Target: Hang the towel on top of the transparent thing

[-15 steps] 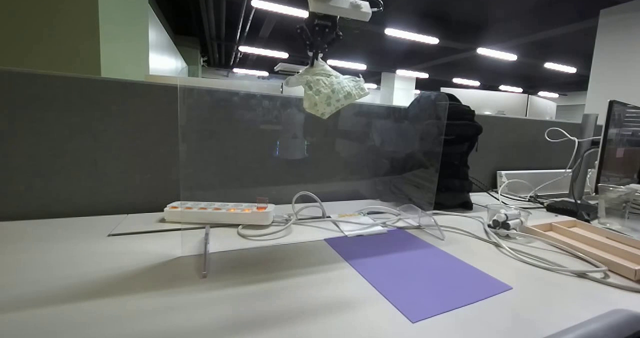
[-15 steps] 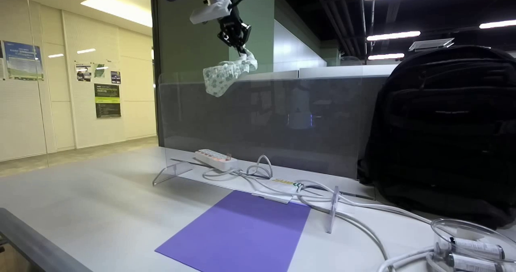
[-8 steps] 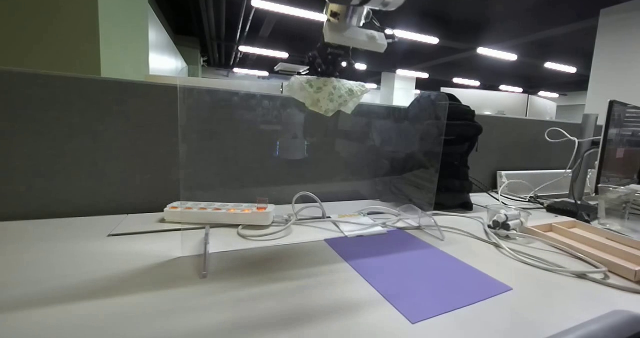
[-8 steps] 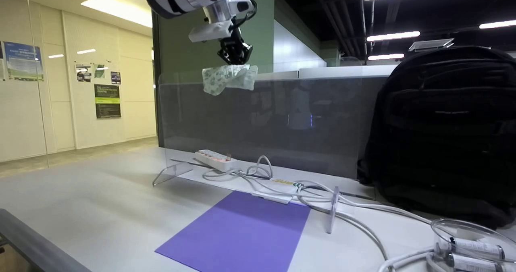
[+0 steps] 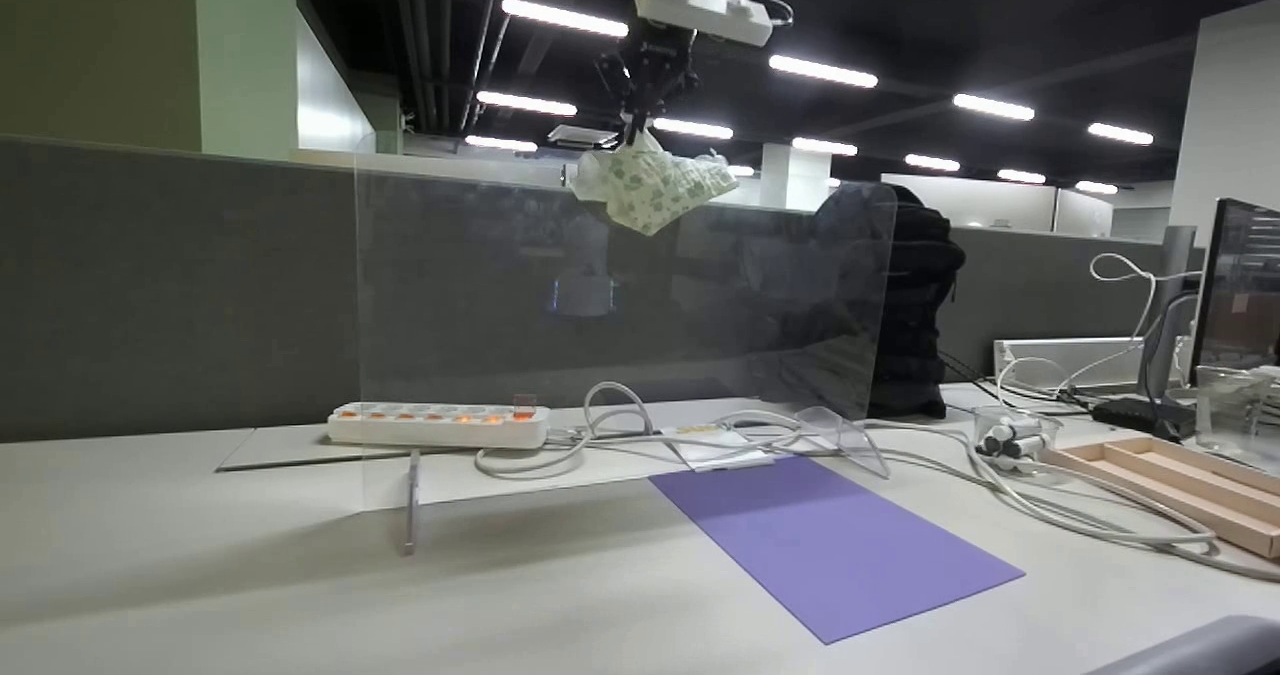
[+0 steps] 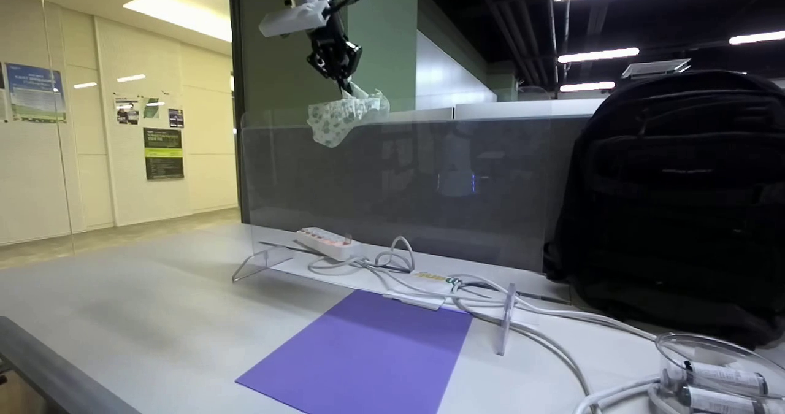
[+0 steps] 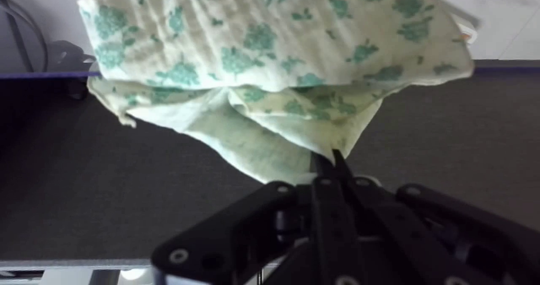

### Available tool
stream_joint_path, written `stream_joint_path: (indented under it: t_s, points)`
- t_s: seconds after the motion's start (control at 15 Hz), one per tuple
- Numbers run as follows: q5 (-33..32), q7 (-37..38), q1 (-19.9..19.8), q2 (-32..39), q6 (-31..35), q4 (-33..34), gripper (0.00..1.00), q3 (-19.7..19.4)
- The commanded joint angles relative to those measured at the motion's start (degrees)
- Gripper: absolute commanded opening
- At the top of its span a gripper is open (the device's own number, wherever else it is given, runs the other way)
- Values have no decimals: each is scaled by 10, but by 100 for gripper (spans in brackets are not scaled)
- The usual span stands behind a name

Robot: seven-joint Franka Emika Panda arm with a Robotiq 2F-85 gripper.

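Towel (image 7: 261,52) looks thin, soft and light, apt to slide if tugged; it appears draped over the top edge of the transparent panel (image 5: 620,340), a raised fold pinched in the nearly closed end effector (image 7: 329,160); edges should grip best.

Office | grey partition (image 5: 180,295) | monitor (image 5: 1240,290) | white desk (image 5: 560,595) | ceiling strip lights (image 5: 823,72)

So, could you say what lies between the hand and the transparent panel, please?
The towel, in both exterior views; the wrist view shows the hand pinching it.
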Motion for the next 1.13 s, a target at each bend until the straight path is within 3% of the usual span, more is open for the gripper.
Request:
stream_joint_path:
  t_s: [0.0, 0.07, 0.67, 1.07]
  points:
    - [-2, 20, -14, -10, 14, -18, 33, 2]
    - [-9, 39, -10, -26, -17, 1, 40, 10]
    - [-6, 16, -46, 24, 21, 2, 98, -15]
    - [38, -11, -71, 74, 63, -54, 100, -49]
